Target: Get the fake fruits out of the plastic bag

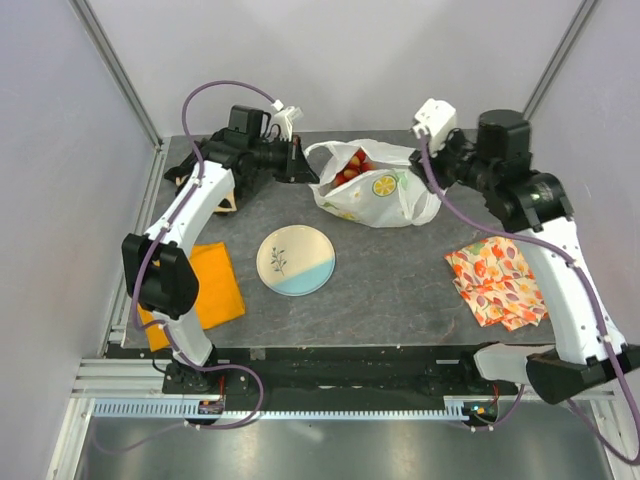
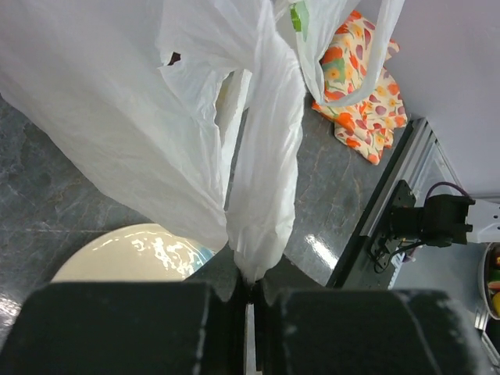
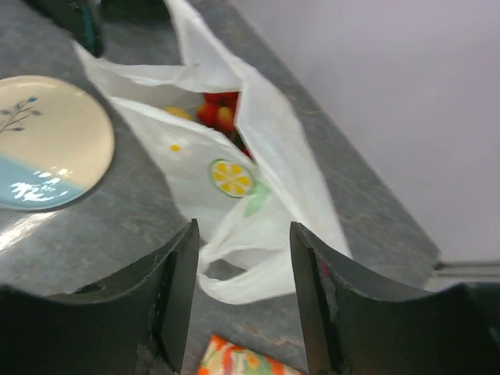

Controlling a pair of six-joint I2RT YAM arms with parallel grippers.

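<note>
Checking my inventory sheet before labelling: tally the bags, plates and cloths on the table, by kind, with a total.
Bags: 1, the white plastic bag
Plates: 1, the plate
Cloths: 2, the plain orange cloth and the fruit-patterned cloth
Total: 4

White crinkled plastic bag [image 1: 385,205] lying w/ mouth open; fake fruits [image 1: 352,170], red + yellow, inside.
</note>
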